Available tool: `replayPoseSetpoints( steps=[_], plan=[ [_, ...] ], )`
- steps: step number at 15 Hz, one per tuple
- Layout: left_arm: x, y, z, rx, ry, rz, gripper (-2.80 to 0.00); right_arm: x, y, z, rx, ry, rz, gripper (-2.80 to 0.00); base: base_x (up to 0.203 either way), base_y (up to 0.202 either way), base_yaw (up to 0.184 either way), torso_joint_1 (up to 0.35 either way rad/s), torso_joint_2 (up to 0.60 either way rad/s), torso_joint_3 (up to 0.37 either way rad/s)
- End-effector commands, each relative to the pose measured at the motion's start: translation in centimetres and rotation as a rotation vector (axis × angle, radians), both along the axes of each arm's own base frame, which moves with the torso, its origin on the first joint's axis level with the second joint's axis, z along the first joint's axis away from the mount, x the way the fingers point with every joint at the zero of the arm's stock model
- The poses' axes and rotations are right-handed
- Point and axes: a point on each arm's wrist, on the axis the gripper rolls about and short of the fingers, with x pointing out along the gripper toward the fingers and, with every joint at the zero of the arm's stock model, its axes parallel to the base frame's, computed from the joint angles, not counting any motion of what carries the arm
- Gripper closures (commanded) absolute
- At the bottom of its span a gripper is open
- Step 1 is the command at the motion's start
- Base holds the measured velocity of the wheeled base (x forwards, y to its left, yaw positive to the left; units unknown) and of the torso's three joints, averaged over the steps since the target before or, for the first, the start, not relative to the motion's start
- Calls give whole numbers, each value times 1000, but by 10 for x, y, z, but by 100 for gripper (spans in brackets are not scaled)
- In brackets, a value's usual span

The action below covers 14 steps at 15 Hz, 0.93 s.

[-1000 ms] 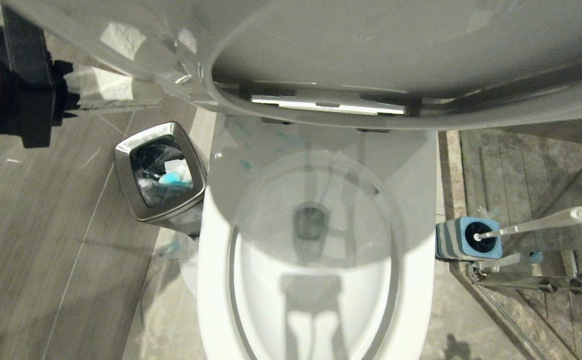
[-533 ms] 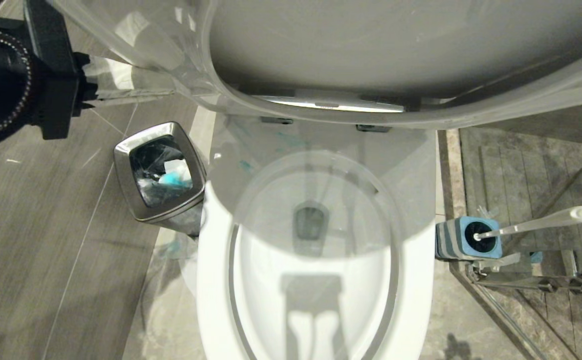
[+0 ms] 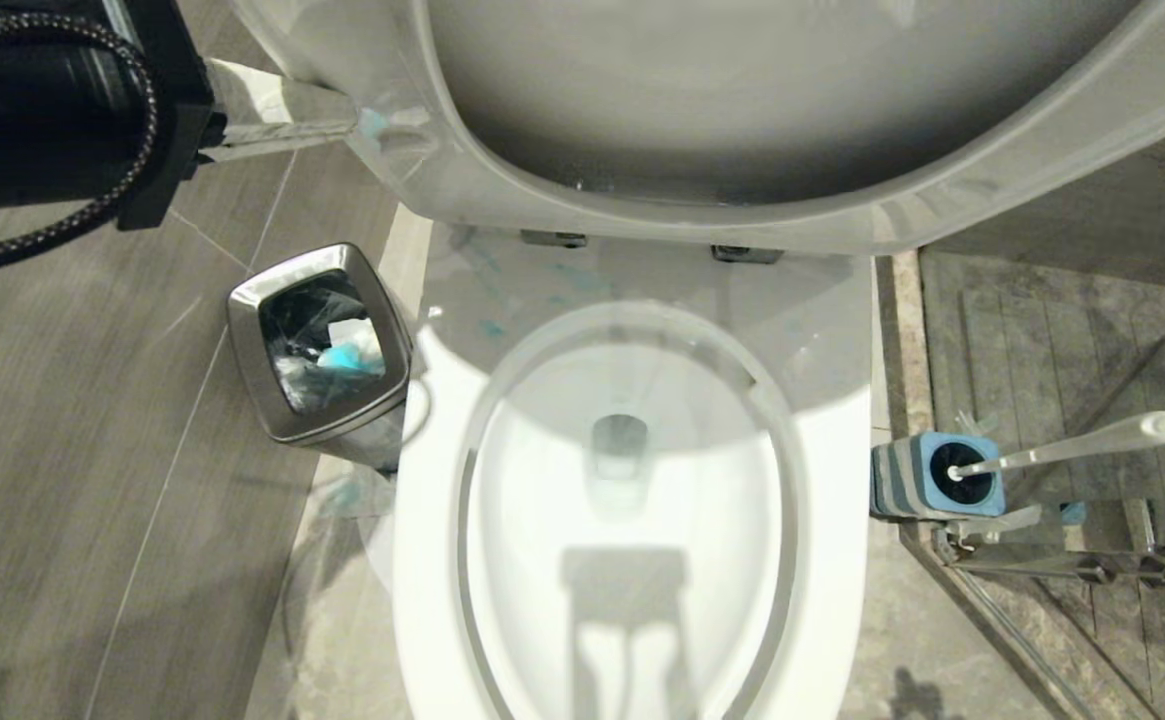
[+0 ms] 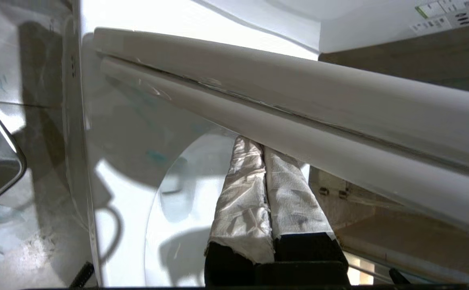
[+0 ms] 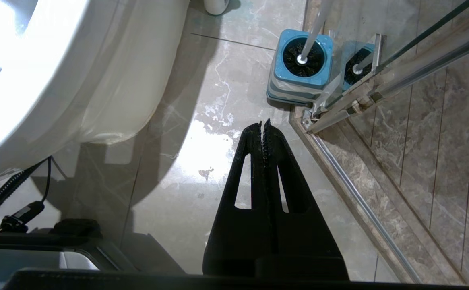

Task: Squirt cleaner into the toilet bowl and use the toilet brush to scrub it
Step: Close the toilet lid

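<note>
small square steel bin (image 3: 320, 343) on grey floor tiles (image 3: 92, 480), holding crumpled tissues (image 3: 347, 350) (one stained blue). glass shower screen with metal frame (image 3: 1062, 560) over brown marble floor (image 5: 439, 161).

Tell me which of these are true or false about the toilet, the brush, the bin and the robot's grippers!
1. The brush stands in its holder. True.
2. The right gripper holds the brush. False: it is shut on nothing, above the floor, apart from the brush.
3. The seat lies flat on the bowl. False: it is lifted off the bowl, and the left gripper, shut, is under its edge.
4. The bin is beside the bowl, on the robot's left. True.
5. The water in the bowl is bright blue. False: it looks uncoloured; only faint blue marks show on the porcelain behind the opening.
</note>
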Motion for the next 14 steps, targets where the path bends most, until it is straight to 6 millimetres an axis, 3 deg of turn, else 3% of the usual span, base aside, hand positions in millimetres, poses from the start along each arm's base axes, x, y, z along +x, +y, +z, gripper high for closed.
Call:
replayPoseSetpoints(
  steps=[1,9,14],
  plan=[
    [0,0,1,-4,-7,17,0,0,0,0,0,1,0,0,0,0,0,0,0,0],
    [-5,4,7,-10,-53,43,0,0,0,0,0,1,0,0,0,0,0,0,0,0],
    [-6,5,-8,217,-19,31,0,0,0,0,0,1,0,0,0,0,0,0,0,0]
  ],
)
